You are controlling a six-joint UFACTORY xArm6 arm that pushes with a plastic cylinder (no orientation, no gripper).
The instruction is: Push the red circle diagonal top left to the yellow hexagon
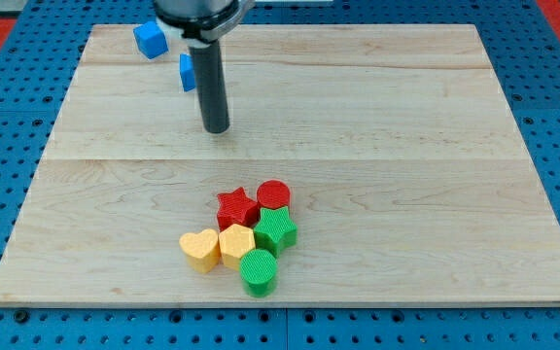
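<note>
The red circle sits at the top right of a tight cluster of blocks near the view's bottom centre. The yellow hexagon lies below and left of it, in the middle of the cluster. A red star lies between them, touching both. My tip is on the board well above the cluster, up and left of the red circle, apart from all the cluster's blocks.
A yellow heart touches the hexagon's left side. A green star and a green circle sit on its right and lower right. Two blue blocks lie at the top left, one partly behind the rod.
</note>
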